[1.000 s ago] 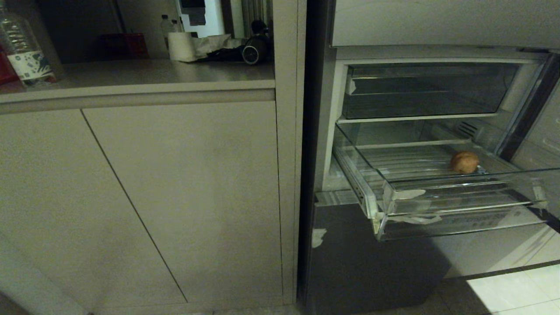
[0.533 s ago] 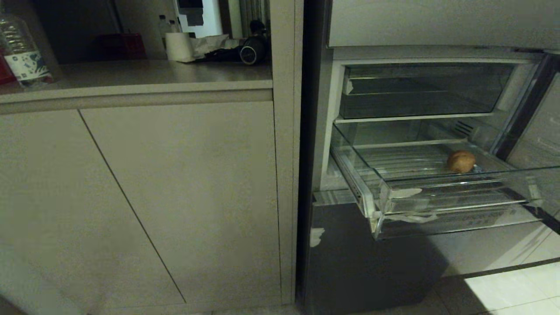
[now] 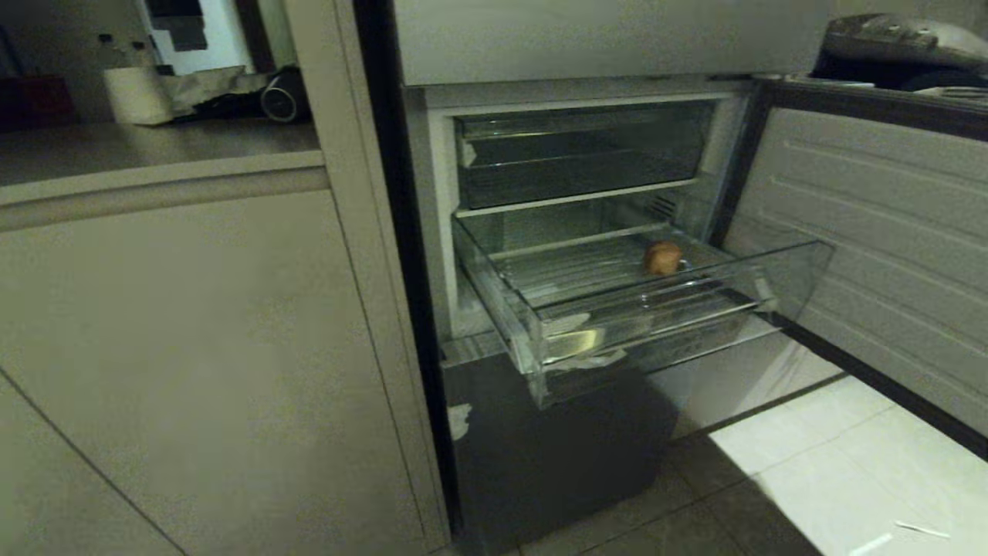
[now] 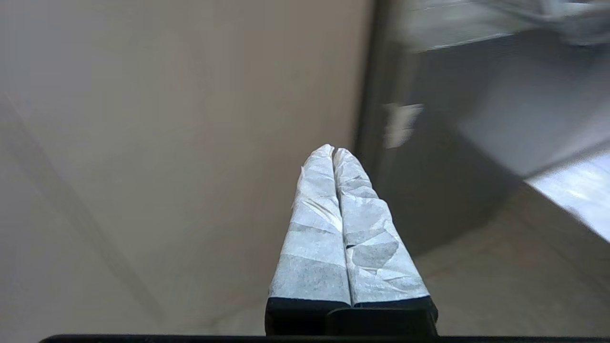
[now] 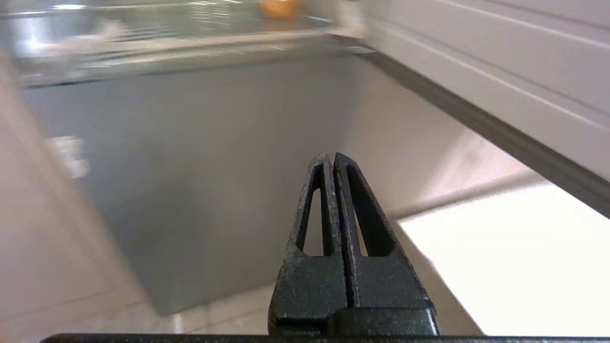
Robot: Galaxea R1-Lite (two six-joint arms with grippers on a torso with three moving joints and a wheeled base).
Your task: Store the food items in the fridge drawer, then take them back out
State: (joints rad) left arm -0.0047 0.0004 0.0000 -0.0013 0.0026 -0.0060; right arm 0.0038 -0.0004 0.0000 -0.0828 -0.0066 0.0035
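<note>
Small round tan-brown potato-like lump [image 3: 662,257] is seen resting on the ribbed floor of the wide clear plastic fridge drawer [image 3: 656,320], which is pulled out below the shallower smoky clear bin [image 3: 579,158]; within the drawer the lump sits toward 2 o'clock, near the back right corner, apart from the front lip. Storing looks still under way, so retrieval is judged to be a later step. Neither arm is caught in the head view. For a clean pick later, the right gripper [image 5: 333,159] should be raised from its low spot by the grey steel lower panel [image 3: 556,455], opened before descent, brought in over the front lip rather than through the clear wall, and closed across the lump's widest part; the matte skin should grip fine, but rolling along the ribs is a risk if only one finger lands first. Right jaws are pressed fully together, nothing held, nothing touched. Left gripper [image 4: 333,151], wrapped in pale tape, is likewise closed tight and empty, parked facing the beige cabinet door [image 3: 177,363].
</note>
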